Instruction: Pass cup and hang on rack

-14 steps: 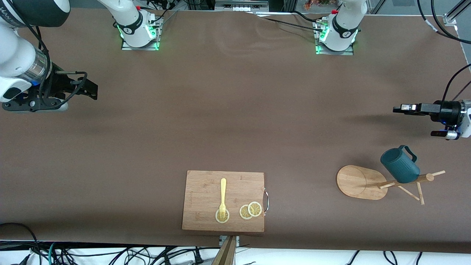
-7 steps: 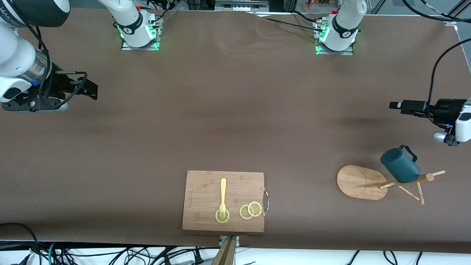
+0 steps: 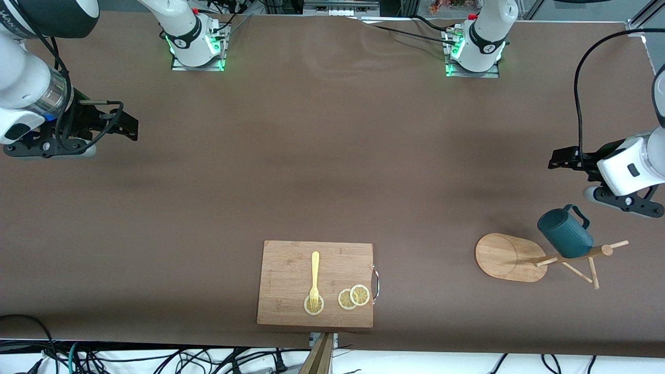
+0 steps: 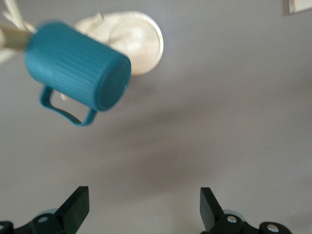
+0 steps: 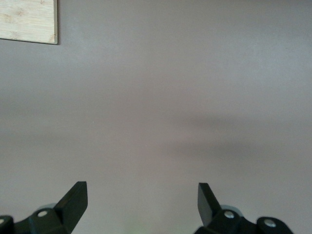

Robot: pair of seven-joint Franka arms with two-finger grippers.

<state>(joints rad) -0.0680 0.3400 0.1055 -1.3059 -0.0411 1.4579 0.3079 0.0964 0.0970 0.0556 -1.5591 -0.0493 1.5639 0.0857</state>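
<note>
The dark teal cup [image 3: 565,234] hangs on a peg of the bamboo rack [image 3: 504,257], near the left arm's end of the table. No gripper touches it. My left gripper [image 3: 558,158] is open and empty, in the air over bare table a short way from the rack. In the left wrist view the cup [image 4: 78,73] and the rack's oval base [image 4: 139,41] show well ahead of the open left gripper [image 4: 145,204]. My right gripper [image 3: 130,127] waits, open and empty, over the right arm's end of the table; it is also open in its own view [image 5: 142,202].
A rectangular bamboo cutting board [image 3: 291,265] lies near the front camera at mid-table, with a yellow fork [image 3: 314,275] and lemon slices [image 3: 354,297] on it. Its corner shows in the right wrist view [image 5: 29,19]. Cables hang along the table's front edge.
The left arm's wrist has turned and swung, with its open gripper staying clear of the cup. The cup, the rack and the right arm have not moved.
</note>
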